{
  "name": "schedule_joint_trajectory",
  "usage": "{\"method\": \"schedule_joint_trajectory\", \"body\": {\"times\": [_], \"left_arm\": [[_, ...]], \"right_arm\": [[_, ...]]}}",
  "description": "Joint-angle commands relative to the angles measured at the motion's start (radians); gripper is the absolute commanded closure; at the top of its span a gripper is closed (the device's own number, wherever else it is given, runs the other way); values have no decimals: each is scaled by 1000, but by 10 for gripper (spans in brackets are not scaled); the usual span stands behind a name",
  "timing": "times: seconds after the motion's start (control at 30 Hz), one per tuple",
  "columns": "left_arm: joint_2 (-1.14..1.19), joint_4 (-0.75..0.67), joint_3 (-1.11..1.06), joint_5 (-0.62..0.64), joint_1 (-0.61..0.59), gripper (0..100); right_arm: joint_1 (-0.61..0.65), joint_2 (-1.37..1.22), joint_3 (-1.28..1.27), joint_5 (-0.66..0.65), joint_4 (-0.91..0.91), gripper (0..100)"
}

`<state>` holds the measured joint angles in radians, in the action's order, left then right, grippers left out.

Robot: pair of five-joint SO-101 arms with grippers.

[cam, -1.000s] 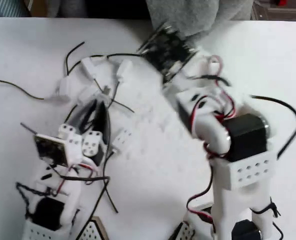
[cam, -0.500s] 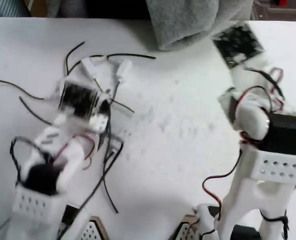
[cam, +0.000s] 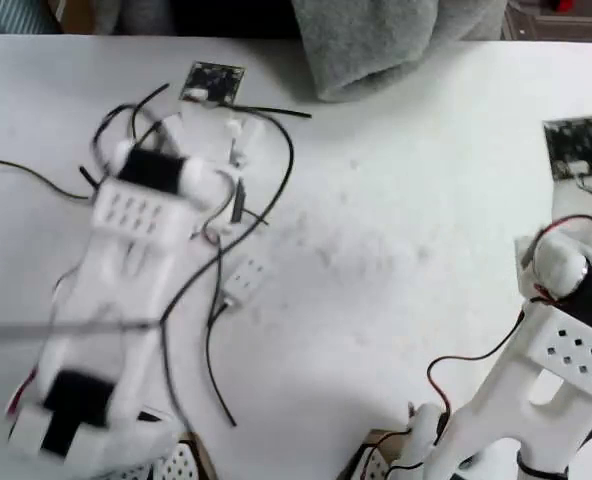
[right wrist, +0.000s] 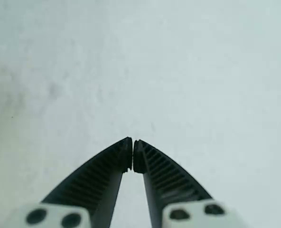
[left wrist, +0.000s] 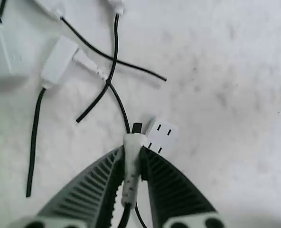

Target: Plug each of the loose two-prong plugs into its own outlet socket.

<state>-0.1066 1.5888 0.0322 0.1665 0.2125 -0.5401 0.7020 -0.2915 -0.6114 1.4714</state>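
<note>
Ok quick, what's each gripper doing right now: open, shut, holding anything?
Left gripper: shut on a white plug.
Right gripper: shut, holding nothing.

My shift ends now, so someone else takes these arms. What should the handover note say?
Left gripper: fingers shut on a white plug on a black cord, close to the white slotted outlet socket block; not inserted.
Right gripper: shut, empty, over the bare white table.
Another white two-prong plug sits in a white outlet socket among the black cords farther off.
Done: one plug seen seated. Left: the plug in the left gripper.
</note>
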Motion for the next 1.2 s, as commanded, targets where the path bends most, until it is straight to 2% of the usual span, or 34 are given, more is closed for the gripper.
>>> {"method": "schedule_joint_trajectory", "body": {"times": [0.0, 0.07, 0.23, 0.33, 0.47, 0.67, 0.83, 1.03, 1.17], "left_arm": [[150, 84, 195, 86, -4, 975], [191, 120, 264, 175, 19, 975], [219, 196, 304, 491, 87, 975], [222, 193, 267, 542, 113, 975], [225, 190, 224, 577, 189, 973], [226, 187, 207, 884, 203, 973], [228, 181, 170, 1022, 143, 976], [228, -49, -15, 1131, 119, 976], [226, -204, -104, 1149, 127, 976]], "right_arm": [[-64, 64, -121, 3, -107, 979], [-104, 88, -204, 2, -168, 979], [-231, 134, -410, 2, -329, 979], [-303, 148, -535, -3, -427, 979], [-363, 150, -684, -97, -552, 979], [-394, 151, -801, -110, -628, 979], [-389, 151, -858, -117, -628, 979], [-390, 153, -908, -117, -627, 979], [-389, 153, -930, -117, -627, 979]]}}
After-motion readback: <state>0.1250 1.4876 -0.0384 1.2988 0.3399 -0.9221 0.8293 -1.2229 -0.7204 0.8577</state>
